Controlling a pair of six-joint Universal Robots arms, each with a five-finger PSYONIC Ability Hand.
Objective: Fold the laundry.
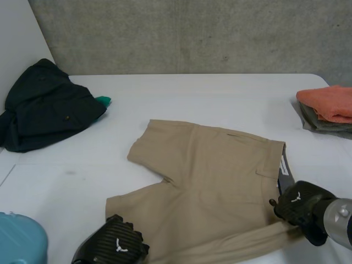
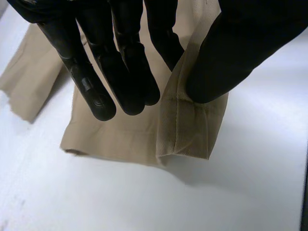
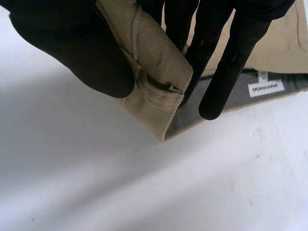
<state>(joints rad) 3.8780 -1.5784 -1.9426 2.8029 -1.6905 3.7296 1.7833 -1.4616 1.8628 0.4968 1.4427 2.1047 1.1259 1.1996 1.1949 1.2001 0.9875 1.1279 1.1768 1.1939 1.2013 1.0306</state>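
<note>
White label point(image 3: 263, 88) inside the shorts point(image 1: 209, 165) waistband reads "amazon essentials"

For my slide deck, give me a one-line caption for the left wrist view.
The black left hand pinches a leg-hem corner of the tan twill shorts over the white table.

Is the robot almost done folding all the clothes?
Not yet. Done: a folded stack sits at the right of the table. In hand: the tan shorts lie flat, not folded; the left robot hand pinches a leg hem and the right robot hand pinches the waistband corner. Left: folding the shorts, then the dark pile of clothes at the left.
</note>
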